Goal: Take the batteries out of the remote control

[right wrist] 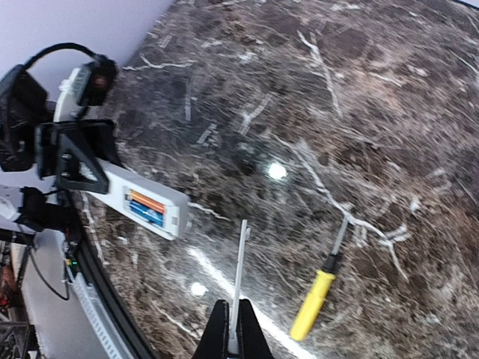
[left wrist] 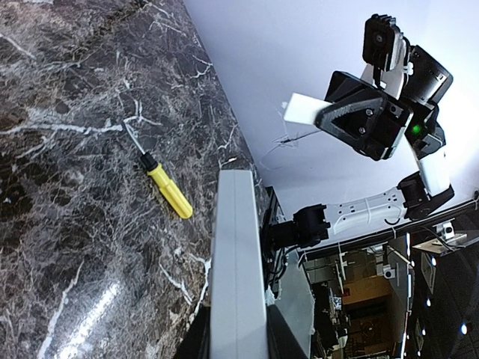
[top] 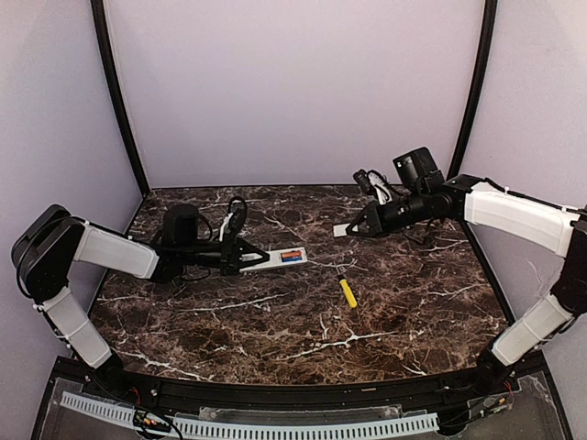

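Observation:
The remote control (top: 273, 258) is a slim white bar held above the table, left of centre, with my left gripper (top: 240, 260) shut on its left end. Its open compartment faces up and shows the batteries (top: 292, 256), blue with an orange-red part. The right wrist view shows the same batteries (right wrist: 146, 207) inside the remote control (right wrist: 161, 203). In the left wrist view the remote control (left wrist: 238, 254) runs up from between my left gripper (left wrist: 236, 340) jaws. My right gripper (top: 352, 229) hovers at the back right, shut on a small flat white lid (top: 340, 230). That lid (right wrist: 239, 273) sticks out from between the right gripper (right wrist: 234, 333) jaws.
A yellow screwdriver (top: 348, 291) with a black collar lies on the dark marble table (top: 303, 348) right of centre, between the two arms. It also shows in both wrist views as the screwdriver (left wrist: 168, 191) (right wrist: 314, 303). Pale walls close the back and sides.

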